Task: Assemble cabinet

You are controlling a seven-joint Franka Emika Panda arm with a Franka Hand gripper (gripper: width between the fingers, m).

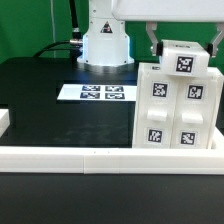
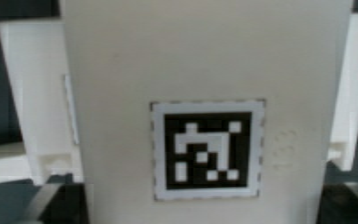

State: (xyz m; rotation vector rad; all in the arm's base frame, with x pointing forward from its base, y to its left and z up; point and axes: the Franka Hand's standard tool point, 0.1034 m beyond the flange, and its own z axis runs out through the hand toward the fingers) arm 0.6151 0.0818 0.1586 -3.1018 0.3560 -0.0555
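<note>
Now we see the cabinet [image 1: 178,105] standing on the black table [image 1: 50,100] at the exterior view's right, its front faces covered with square black-and-white markers, its foot just behind the long white rail [image 1: 90,157] that runs across the foreground. On its top sits a small tagged block [image 1: 184,60]. Our gripper [image 1: 181,44] hangs over that block, one finger on each side of it, jaws well apart; the fingers grip the block. In the wrist view a tall white panel [image 2: 167,100] with one marker [image 2: 208,148] fills the picture. The marker board [image 1: 96,92] lies flat on the table before the arm's white base [image 1: 104,42], its right end reaching the cabinet's left edge in the exterior view.
</note>
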